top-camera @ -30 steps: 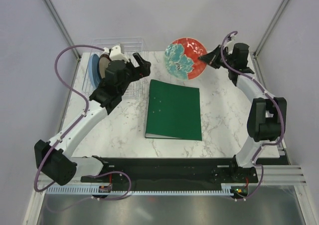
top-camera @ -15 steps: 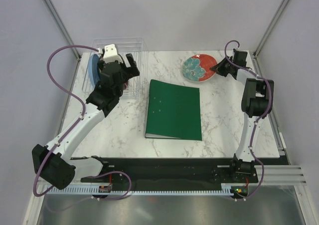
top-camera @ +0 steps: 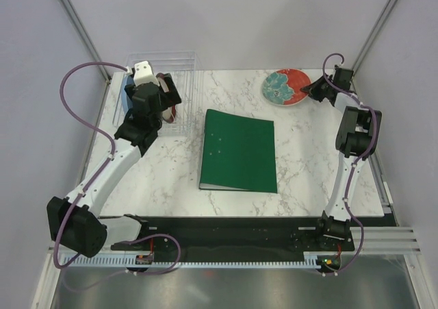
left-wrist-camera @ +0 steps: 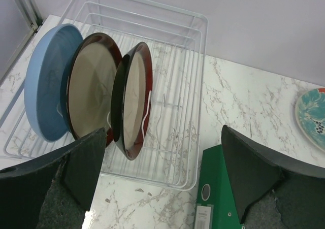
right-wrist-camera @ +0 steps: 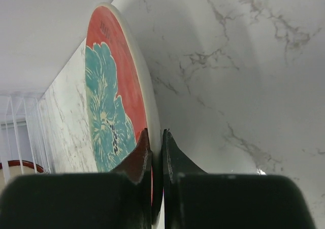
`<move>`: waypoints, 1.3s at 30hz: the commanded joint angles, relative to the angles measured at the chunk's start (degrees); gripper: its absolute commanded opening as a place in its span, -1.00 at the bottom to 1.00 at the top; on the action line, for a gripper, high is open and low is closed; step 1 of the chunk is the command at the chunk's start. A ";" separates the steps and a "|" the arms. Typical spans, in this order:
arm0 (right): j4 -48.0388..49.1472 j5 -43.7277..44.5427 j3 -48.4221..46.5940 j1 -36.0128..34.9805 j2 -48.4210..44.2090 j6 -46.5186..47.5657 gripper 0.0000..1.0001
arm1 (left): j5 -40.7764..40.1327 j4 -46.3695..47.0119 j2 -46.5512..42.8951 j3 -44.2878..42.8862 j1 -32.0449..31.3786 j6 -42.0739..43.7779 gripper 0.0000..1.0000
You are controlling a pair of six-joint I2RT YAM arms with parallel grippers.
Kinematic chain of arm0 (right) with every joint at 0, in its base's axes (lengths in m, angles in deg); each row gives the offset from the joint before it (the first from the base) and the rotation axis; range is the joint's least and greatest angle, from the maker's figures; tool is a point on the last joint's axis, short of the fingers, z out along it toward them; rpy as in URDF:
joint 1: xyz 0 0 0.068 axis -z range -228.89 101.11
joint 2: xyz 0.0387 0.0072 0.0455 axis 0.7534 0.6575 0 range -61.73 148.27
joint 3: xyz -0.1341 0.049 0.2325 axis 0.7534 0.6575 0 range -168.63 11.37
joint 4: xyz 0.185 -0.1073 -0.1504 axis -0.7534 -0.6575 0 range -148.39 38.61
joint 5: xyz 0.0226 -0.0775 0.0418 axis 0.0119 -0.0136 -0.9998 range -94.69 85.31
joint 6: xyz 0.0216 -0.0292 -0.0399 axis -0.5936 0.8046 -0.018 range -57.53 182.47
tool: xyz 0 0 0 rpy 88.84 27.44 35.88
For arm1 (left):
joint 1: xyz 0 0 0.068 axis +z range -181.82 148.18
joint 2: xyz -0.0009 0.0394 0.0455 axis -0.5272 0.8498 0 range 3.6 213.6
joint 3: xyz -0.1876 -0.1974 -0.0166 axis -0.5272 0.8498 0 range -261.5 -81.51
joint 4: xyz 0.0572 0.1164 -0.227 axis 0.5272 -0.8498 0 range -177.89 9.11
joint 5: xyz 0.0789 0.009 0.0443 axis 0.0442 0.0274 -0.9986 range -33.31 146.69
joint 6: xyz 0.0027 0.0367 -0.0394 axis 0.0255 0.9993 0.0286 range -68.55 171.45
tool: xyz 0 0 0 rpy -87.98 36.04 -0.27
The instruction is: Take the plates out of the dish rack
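My right gripper (top-camera: 311,90) (right-wrist-camera: 156,137) is shut on the rim of the red plate with teal blotches (top-camera: 286,87) (right-wrist-camera: 114,94), holding it low over the table's far right corner. The clear dish rack (top-camera: 168,93) (left-wrist-camera: 188,87) stands at the far left. In it a light blue plate (left-wrist-camera: 48,82) and two brown-rimmed cream plates (left-wrist-camera: 91,84) (left-wrist-camera: 133,99) stand upright. My left gripper (top-camera: 168,96) (left-wrist-camera: 162,168) is open and empty, above the rack's near side. The red plate's edge also shows in the left wrist view (left-wrist-camera: 312,116).
A green binder (top-camera: 238,150) (left-wrist-camera: 216,198) lies flat in the middle of the marble table (top-camera: 301,158), right of the rack. Enclosure walls and posts close in the far corners.
My right gripper has carried the red plate right and down toward the far right corner. My left arm has moved left and back over the rack.
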State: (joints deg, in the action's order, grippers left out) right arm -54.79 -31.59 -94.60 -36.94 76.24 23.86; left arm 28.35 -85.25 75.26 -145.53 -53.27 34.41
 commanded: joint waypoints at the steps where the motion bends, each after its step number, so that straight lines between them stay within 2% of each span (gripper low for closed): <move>1: 3.49 -1.32 -4.94 0.97 2.38 -0.59 -0.68 | -0.32 -1.00 1.29 -0.31 1.67 1.75 1.00; 2: 3.49 -1.32 -5.03 0.98 2.74 -0.68 -0.17 | 0.56 -1.35 1.38 -0.48 1.85 1.66 0.99; 7: 1.47 -0.35 -3.90 1.24 3.09 -0.33 0.19 | 1.00 -2.23 1.73 -0.66 2.47 1.65 0.99; 9: 1.12 0.09 -3.19 1.32 2.57 0.29 0.19 | 0.48 -2.41 1.73 -0.57 2.47 2.18 0.99; 15: -3.80 7.63 1.38 1.24 -4.18 7.66 0.39 | -2.77 -2.67 2.96 -0.92 3.17 3.85 0.99; 20: -7.06 16.78 7.52 1.24 -12.27 13.03 0.39 | -7.86 -2.85 8.39 -3.73 3.87 6.40 1.00; 23: -7.06 18.63 11.92 1.24 -18.78 14.18 0.40 | -7.62 -1.18 13.48 -6.01 4.84 7.98 1.00; 32: -5.92 16.00 23.52 -0.87 -36.53 15.49 0.36 | -9.10 -0.65 27.03 -17.00 6.51 9.30 0.97; 35: -5.22 16.08 26.78 -1.92 -41.28 15.32 0.35 | -8.66 -1.17 30.64 -20.07 6.69 9.57 0.81; 37: -5.04 15.65 28.62 -2.36 -43.92 15.41 0.35 | -9.88 -1.62 32.31 -21.22 6.69 9.39 0.61; 39: -5.13 15.12 30.03 -2.36 -46.21 15.49 0.35 | -11.12 -1.79 33.10 -21.66 6.77 9.30 0.56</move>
State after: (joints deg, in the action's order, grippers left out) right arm -60.93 -15.48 -67.56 -39.13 34.21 38.31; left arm 21.27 -88.05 106.75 -163.89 -46.89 42.00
